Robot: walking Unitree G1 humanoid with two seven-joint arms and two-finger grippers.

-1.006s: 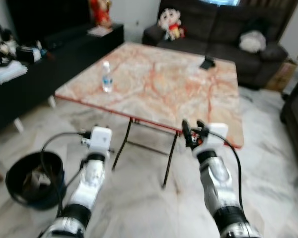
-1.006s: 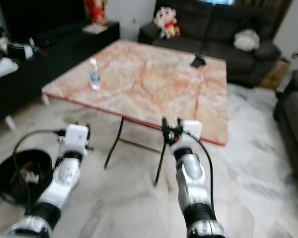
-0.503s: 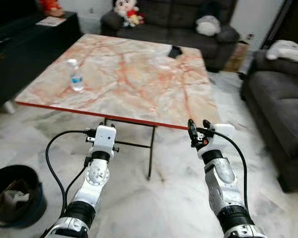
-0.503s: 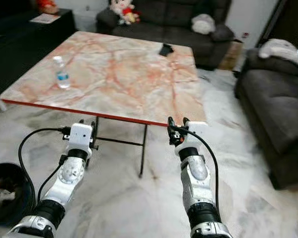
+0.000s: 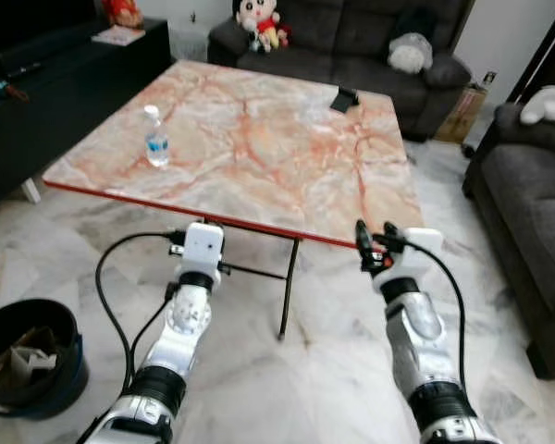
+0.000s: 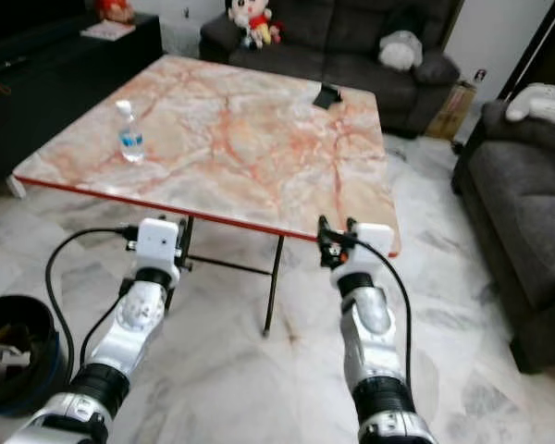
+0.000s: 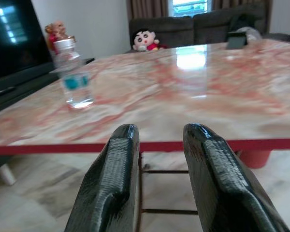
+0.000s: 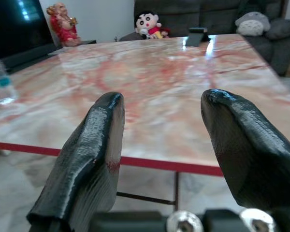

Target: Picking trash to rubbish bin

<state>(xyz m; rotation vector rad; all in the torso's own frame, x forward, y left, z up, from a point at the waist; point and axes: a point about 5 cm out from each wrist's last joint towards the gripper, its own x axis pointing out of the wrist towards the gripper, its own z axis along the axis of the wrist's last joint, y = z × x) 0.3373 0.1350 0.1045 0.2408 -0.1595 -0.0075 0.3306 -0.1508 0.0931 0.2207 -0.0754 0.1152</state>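
Bottle (image 5: 154, 136): standing upper left on table (image 5: 287, 157), awaiting pickup.
Bin (image 5: 30, 363): sitting lower left, already holding scraps.
Left gripper (image 7: 157, 145): fingers slightly parted, gripping nothing.
Right gripper (image 8: 162, 125): fingers spread wide, carrying nothing.

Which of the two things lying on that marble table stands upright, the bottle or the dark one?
The clear plastic bottle, standing near the table's left edge; the dark object lies at the far side.
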